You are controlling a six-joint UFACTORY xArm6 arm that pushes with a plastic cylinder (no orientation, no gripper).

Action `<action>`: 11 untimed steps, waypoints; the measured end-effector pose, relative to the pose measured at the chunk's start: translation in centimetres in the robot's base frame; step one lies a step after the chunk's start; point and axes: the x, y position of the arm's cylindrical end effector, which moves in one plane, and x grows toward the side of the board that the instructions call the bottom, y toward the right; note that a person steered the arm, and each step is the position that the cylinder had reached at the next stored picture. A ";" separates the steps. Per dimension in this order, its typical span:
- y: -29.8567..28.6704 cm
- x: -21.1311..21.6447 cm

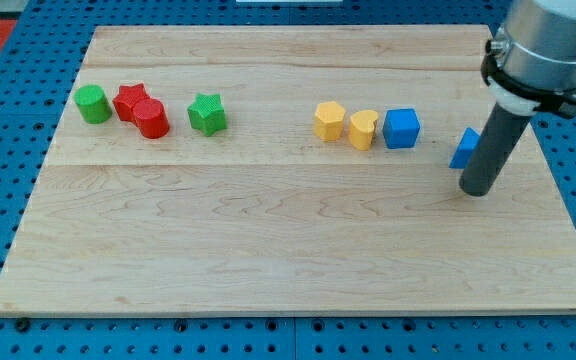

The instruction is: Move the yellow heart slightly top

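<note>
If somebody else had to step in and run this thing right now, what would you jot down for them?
My tip: at the view's right, just below and beside a partly hidden blue block, well right of the yellow heart. No pincer on this arm.
Yellow heart: mid-board, between a yellow block on its left and a blue cube on its right, close to both.
Far left: green cylinder, red star, red cylinder, green star.
Done: nothing I can confirm; the tip is not at the heart.
Left: bring the tip below the heart and nudge it slightly toward the view's top.

The grey cylindrical arm is entering from the frame's upper right corner — its straight dark rod is hanging upright, my tip [476, 191] resting at right of centre.
</note>
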 end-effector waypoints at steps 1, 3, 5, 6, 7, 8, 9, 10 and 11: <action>0.3 -2.3; 0.8 -2.1; -7.9 -1.4; -8.6 -4.8; -11.4 -5.6; -11.3 -5.4; -12.1 -4.3; -12.6 -6.4; -12.6 -6.8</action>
